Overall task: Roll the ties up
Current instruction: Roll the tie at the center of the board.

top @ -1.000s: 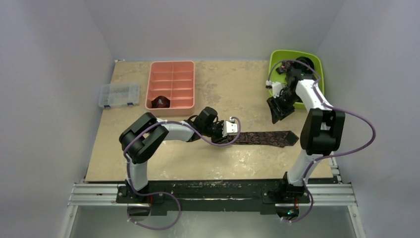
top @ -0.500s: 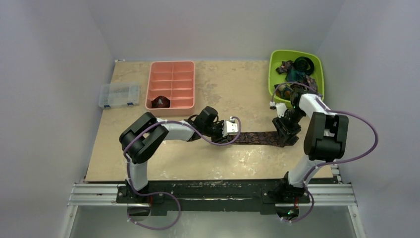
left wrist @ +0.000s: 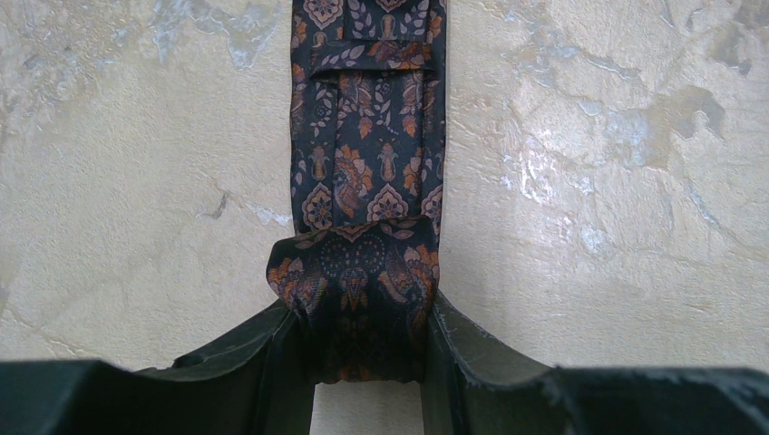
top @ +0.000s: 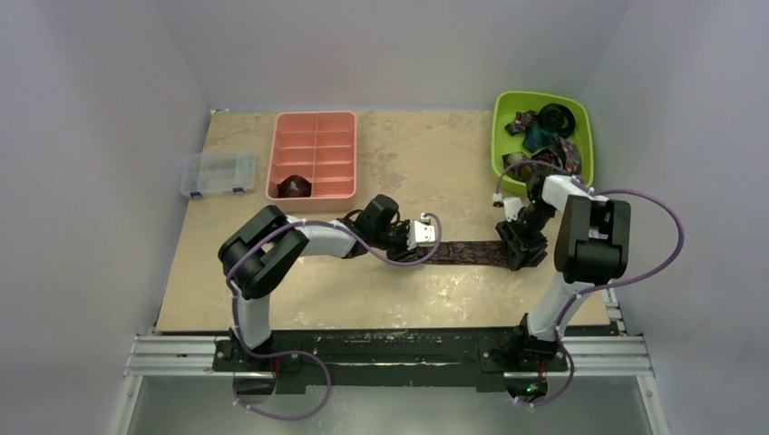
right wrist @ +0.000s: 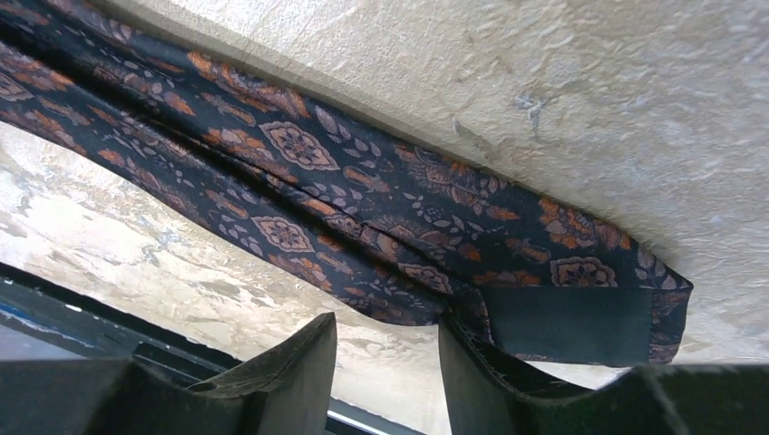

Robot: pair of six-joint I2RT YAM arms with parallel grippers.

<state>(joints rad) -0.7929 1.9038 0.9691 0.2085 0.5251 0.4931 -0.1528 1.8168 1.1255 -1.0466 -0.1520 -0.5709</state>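
A dark brown-maroon patterned tie (top: 472, 252) lies flat across the table's middle. My left gripper (top: 424, 243) is shut on its rolled narrow end (left wrist: 354, 272); the rest of the strip (left wrist: 367, 136) stretches away from the fingers. My right gripper (top: 520, 250) sits over the tie's wide end (right wrist: 562, 299). It is open (right wrist: 385, 335), with bare table between the fingers, and the right finger (right wrist: 472, 362) touches the tie's edge. Another rolled tie (top: 295, 187) sits in the pink tray (top: 314, 127).
A green bin (top: 501, 136) at the back right holds several loose and coiled ties. A clear plastic box (top: 216, 174) lies at the left edge. The table's front edge shows just beyond the right fingers (right wrist: 109, 313).
My right arm has swung from the green bin down to the tie's wide end, now over it. The left arm and the rolled end have not moved.
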